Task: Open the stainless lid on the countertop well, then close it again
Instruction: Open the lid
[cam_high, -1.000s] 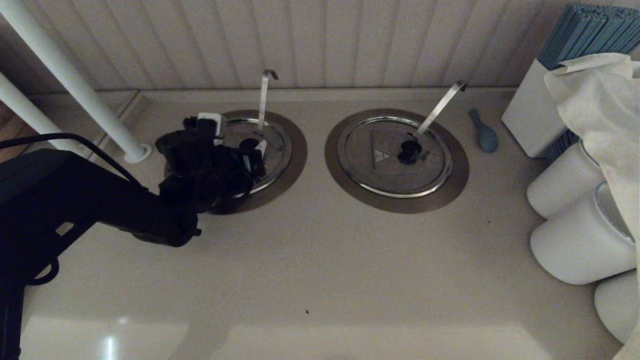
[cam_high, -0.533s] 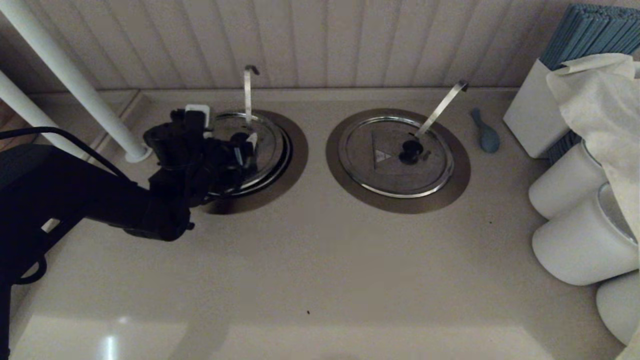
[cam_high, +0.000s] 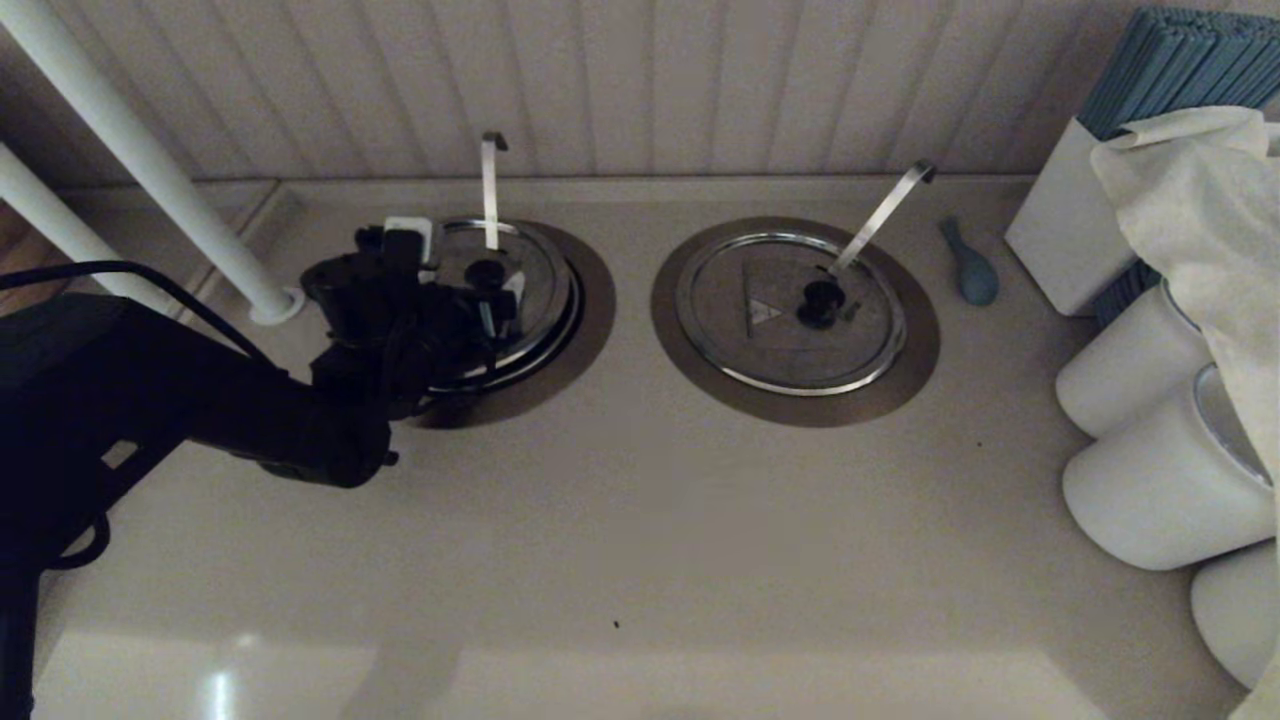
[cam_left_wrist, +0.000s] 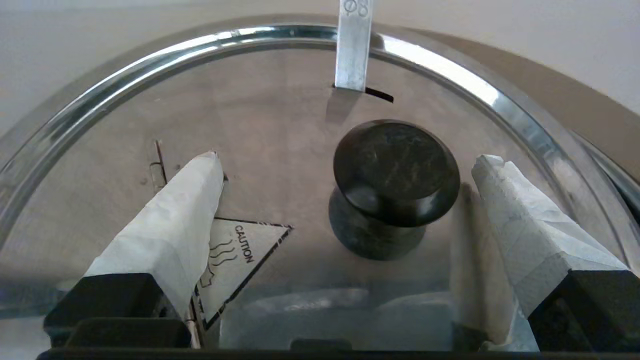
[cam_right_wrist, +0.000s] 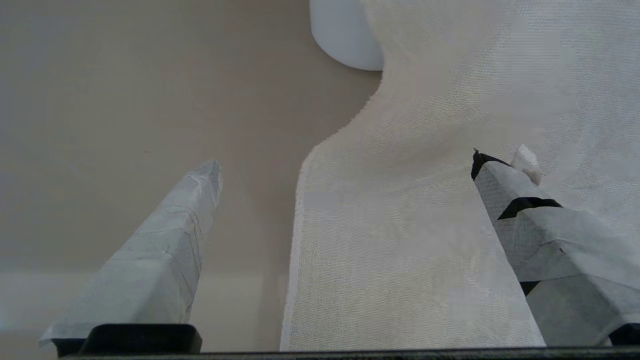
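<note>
The stainless lid (cam_high: 535, 265) lies on the left countertop well (cam_high: 592, 330), pushed a little left, so a crescent of chrome rim shows on its right. Its thin hooked rod (cam_high: 489, 190) stands nearly upright behind the black knob (cam_high: 485, 272). My left gripper (cam_high: 492, 308) is open low over the lid. In the left wrist view the knob (cam_left_wrist: 395, 170) sits between the taped fingers (cam_left_wrist: 190, 215) untouched, nearer one side. The caution sticker (cam_left_wrist: 240, 255) lies by the other finger. My right gripper (cam_right_wrist: 345, 165) hangs open over the counter and a white cloth (cam_right_wrist: 425, 225), out of the head view.
The twin lid (cam_high: 760, 340) with its flat strip handle (cam_high: 880, 215) sits shut to the right. A small blue object (cam_high: 968, 265), a white box (cam_high: 1060, 230), white canisters (cam_high: 1160, 480) and a draped cloth (cam_high: 1190, 200) crowd the right side. White poles (cam_high: 150, 170) stand at the left.
The lid, knob and rod have shifted left and away from me, and the rod now stands straighter. My left arm moved the same way, then came slightly back.
</note>
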